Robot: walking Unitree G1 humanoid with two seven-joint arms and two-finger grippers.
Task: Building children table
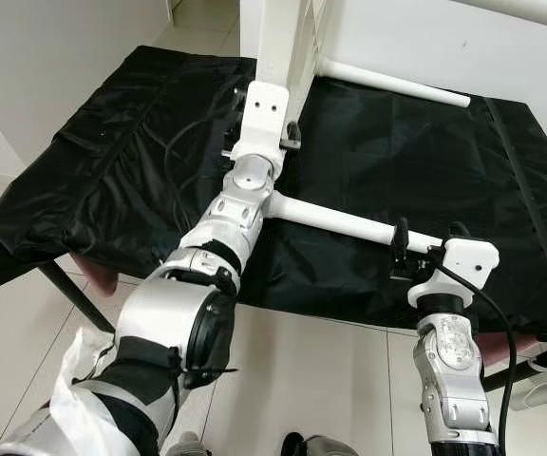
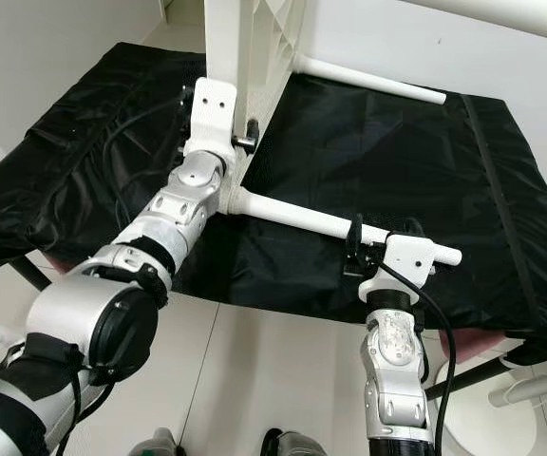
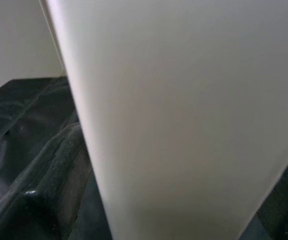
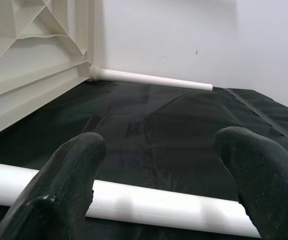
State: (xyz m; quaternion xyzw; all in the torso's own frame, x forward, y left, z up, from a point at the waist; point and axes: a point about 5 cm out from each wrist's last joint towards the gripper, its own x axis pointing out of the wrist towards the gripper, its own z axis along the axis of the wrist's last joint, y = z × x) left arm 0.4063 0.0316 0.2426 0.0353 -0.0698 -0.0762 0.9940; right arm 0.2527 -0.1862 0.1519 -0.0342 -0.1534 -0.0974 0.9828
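A white children's table top stands on its edge on a black-covered work table. Two white round legs stick out from it: a far leg and a near leg lying over the black cover. My left gripper is up against the top's near edge and shut on it; the white panel is very close in the left wrist view. My right gripper is open at the near leg's free end, both fingers on the same side of the leg.
A white wall runs behind the work table. The table's front edge is just ahead of me, with tiled floor below. A pink piece shows under the cover at the left, and white furniture parts stand at the lower right.
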